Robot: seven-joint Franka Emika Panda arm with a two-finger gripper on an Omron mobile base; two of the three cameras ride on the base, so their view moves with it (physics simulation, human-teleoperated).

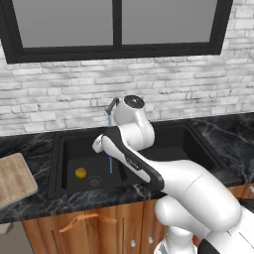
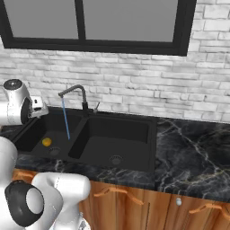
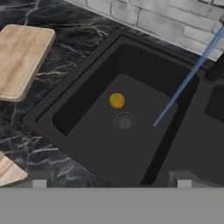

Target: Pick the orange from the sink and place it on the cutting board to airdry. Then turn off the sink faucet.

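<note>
The orange (image 3: 117,100) lies on the floor of the left basin of the black sink (image 3: 65,94), just beside the round drain (image 3: 125,120); it also shows as the orange (image 1: 81,172) and the orange (image 2: 46,142). My gripper (image 3: 111,183) hangs above the left basin, open, with nothing between its fingers, well clear of the fruit. The cutting board (image 1: 15,178) rests on the counter left of the sink, seen too as the cutting board (image 3: 22,59). The sink faucet (image 2: 74,92) stands behind the divider, and its blue water stream (image 2: 66,119) falls into the left basin.
The faucet's thin lever (image 2: 95,107) sticks out at its base. Dark marble counter (image 2: 193,152) stretches right of the sink. A white brick wall (image 1: 59,94) and a black-framed window rise behind. A pale wooden corner (image 3: 8,173) shows near the counter's front edge.
</note>
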